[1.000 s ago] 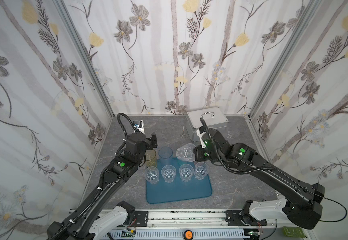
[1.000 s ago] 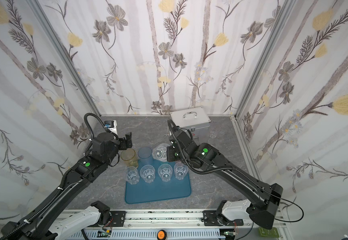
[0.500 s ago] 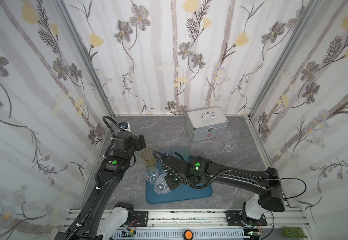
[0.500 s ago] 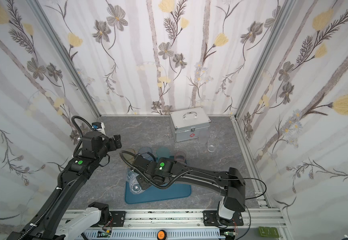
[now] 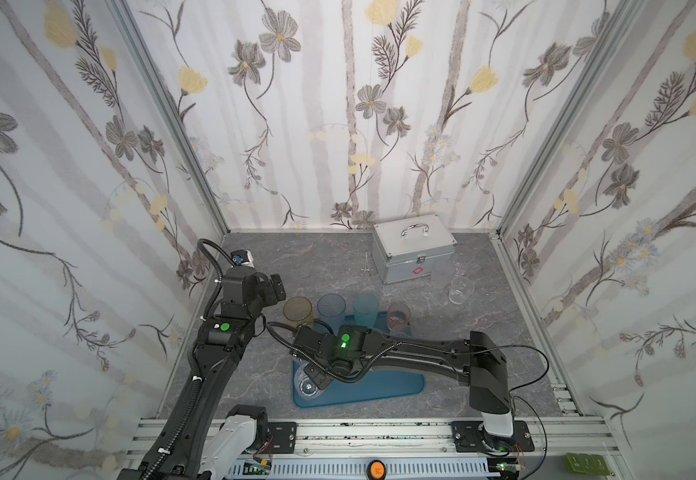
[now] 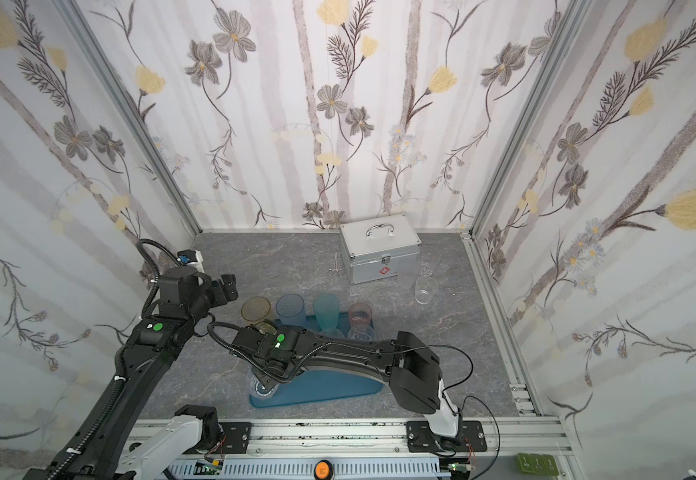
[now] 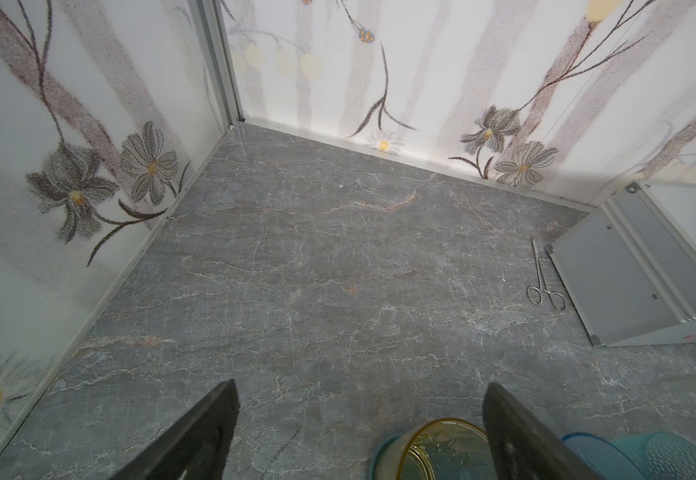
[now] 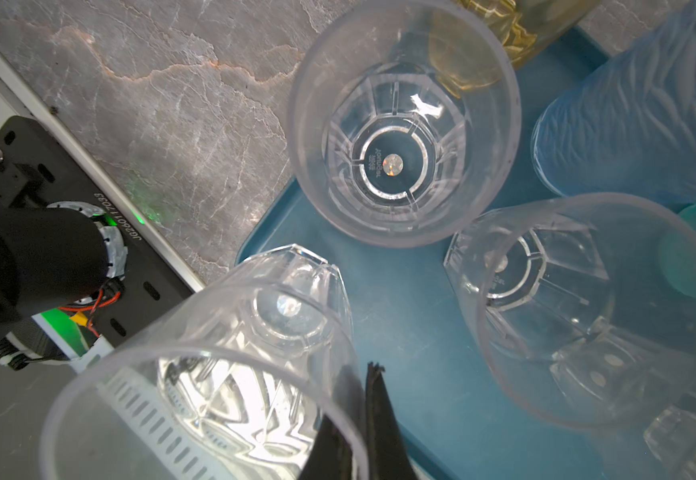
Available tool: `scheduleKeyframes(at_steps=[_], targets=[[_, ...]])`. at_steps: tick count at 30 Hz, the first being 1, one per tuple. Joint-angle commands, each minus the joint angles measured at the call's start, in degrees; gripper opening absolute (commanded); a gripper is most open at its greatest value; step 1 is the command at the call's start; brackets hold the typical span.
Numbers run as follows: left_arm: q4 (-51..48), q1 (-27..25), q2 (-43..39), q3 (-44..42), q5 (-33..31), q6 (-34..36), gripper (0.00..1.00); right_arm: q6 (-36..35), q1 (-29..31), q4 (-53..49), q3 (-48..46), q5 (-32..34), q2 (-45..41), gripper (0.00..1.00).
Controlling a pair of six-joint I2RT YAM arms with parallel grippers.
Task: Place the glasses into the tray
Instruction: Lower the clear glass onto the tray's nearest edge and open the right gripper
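Right wrist: right gripper (image 8: 369,374) clamps rim of clear glass (image 8: 213,374) at tray (image 8: 404,299) corner; left gripper (image 7: 358,403) wide.

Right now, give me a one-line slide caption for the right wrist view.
The right gripper pinches a clear glass by its rim over the tray corner, beside two standing glasses.

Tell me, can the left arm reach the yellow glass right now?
Probably yes. The left gripper is open and empty, close beside the yellow glass, with nothing between them. The right arm lies across the tray, nearer the front, so it should not block that approach.
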Motion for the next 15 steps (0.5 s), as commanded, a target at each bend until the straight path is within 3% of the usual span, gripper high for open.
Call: scheduleKeyframes(at_steps=[1, 15], targets=[[0.0, 0.2, -0.2, 0.0, 0.2, -0.2, 0.94, -1.2, -0.2, 1.2, 1.3, 1.0, 1.7, 0.00], [0.1, 0.7, 0.6, 0.0, 0.5, 0.0, 0.94, -1.8, -0.9, 2.0, 1.6, -0.8, 5.3, 0.08]])
